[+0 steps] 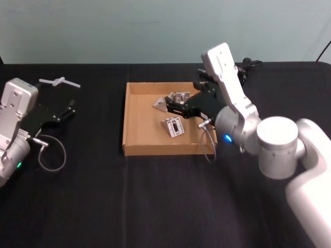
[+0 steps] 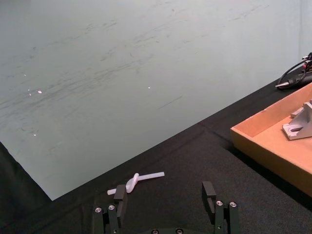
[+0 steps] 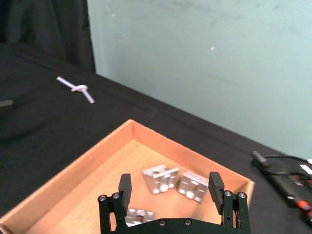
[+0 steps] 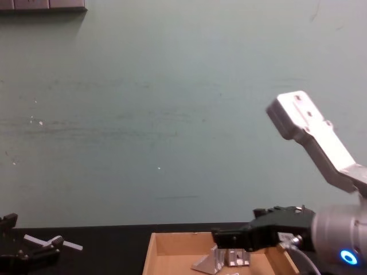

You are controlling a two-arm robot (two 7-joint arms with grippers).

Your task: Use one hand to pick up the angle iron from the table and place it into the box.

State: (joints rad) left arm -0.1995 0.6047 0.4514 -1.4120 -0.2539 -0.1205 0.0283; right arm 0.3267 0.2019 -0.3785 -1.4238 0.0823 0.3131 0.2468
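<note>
The brown cardboard box (image 1: 135, 135) sits mid-table on the black table (image 1: 129, 206). Three silver angle irons lie inside: one at the back (image 1: 181, 96), one to its left (image 1: 159, 104), and one nearer the front (image 1: 173, 126). My right gripper (image 1: 169, 108) hovers open over the box interior, holding nothing. In the right wrist view the open gripper (image 3: 169, 187) hangs above the angle irons (image 3: 160, 178). From the chest, the right gripper (image 4: 221, 236) is just above the box (image 4: 150, 255). My left gripper (image 1: 70, 109) rests open at the table's left, and again as the left gripper (image 2: 164, 194).
A white plastic piece (image 1: 59, 81) lies at the back left, ahead of the left gripper, white piece (image 2: 134, 182). A black plug and cable (image 1: 248, 64) sit behind the box at the back right. A teal wall runs behind the table.
</note>
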